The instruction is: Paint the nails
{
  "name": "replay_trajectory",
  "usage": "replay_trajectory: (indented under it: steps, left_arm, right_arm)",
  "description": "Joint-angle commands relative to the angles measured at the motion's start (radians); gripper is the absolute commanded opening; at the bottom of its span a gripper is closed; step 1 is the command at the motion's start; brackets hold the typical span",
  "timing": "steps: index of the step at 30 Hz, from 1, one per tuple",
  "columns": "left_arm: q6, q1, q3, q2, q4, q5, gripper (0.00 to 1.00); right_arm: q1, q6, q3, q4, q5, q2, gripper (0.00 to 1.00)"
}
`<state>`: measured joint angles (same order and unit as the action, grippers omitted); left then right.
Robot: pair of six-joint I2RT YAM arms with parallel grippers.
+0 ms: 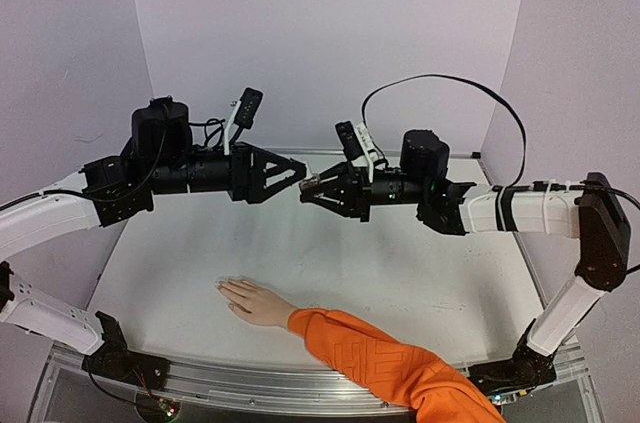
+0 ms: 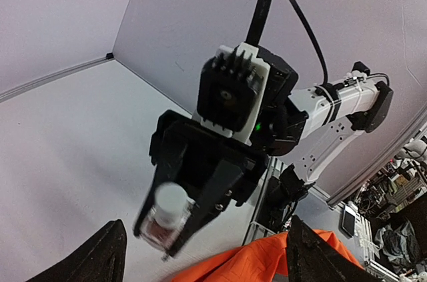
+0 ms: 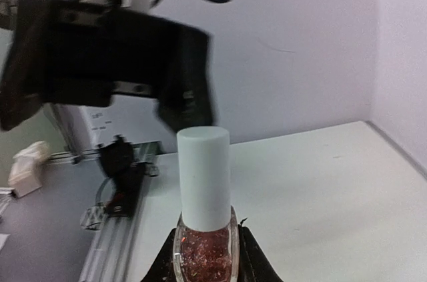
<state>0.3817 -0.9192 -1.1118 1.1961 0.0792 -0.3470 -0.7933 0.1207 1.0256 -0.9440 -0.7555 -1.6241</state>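
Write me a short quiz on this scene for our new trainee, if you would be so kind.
1. Fill in the blank: the hand in the orange sleeve lies flat on the ____.
2. True or false: the right end effector holds the polish bottle.
3. Pick one. The left end effector is: A) open and empty; B) shut on a brush; C) touching the hand.

Key: 1 table; 2 true; 3 A.
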Motion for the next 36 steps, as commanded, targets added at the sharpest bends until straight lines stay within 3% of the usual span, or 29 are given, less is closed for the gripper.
replay_trajectory:
  steps: [1, 9, 20, 24, 26, 27, 28, 30, 32, 34, 36]
  left_arm:
    - [-0.005, 0.002, -0.025, -0.002, -0.061, -0.067, 0.81]
    - [0.031, 0.0, -0.029, 0.032, -0.114, -0.172, 0.43]
    - [0.043, 0.0, -0.042, 0.058, -0.119, -0.149, 0.1]
    - [0.038, -0.001, -0.046, 0.07, -0.119, -0.133, 0.01]
    - [0.036, -0.001, -0.039, 0.074, -0.118, -0.102, 0.0]
    - [0.034, -0.001, -0.033, 0.074, -0.115, -0.079, 0.0]
    - [0.037, -0.001, -0.026, 0.074, -0.113, -0.051, 0.0]
    - [0.049, -0.002, -0.012, 0.073, -0.102, 0.019, 0.0]
    - [0.064, -0.001, -0.005, 0.08, -0.086, 0.086, 0.0]
    - [0.072, -0.001, -0.012, 0.097, -0.038, 0.132, 0.0]
    - [0.074, -0.001, -0.031, 0.119, -0.005, 0.153, 0.0]
  right_arm:
    - [-0.022, 0.205, 0.08, -0.19, -0.4, -0.045, 0.0]
    - [-0.021, 0.313, 0.057, -0.333, -0.332, -0.062, 0.0]
    - [-0.023, 0.315, 0.043, -0.341, -0.314, -0.072, 0.0]
    - [-0.023, 0.246, 0.035, -0.274, -0.221, -0.052, 0.0]
    - [-0.028, 0.148, 0.035, -0.151, -0.042, -0.024, 0.0]
    - [-0.04, 0.102, 0.031, -0.063, 0.121, -0.005, 0.0]
    - [-0.068, 0.051, 0.031, 0.007, 0.335, 0.013, 0.0]
    - [-0.166, -0.023, 0.053, 0.109, 0.931, 0.025, 0.0]
    - [-0.23, -0.099, 0.044, 0.055, 1.383, 0.018, 0.0]
    - [-0.257, -0.187, 0.03, -0.033, 1.505, 0.006, 0.0]
    - [-0.272, -0.224, 0.066, -0.046, 1.53, -0.022, 0.0]
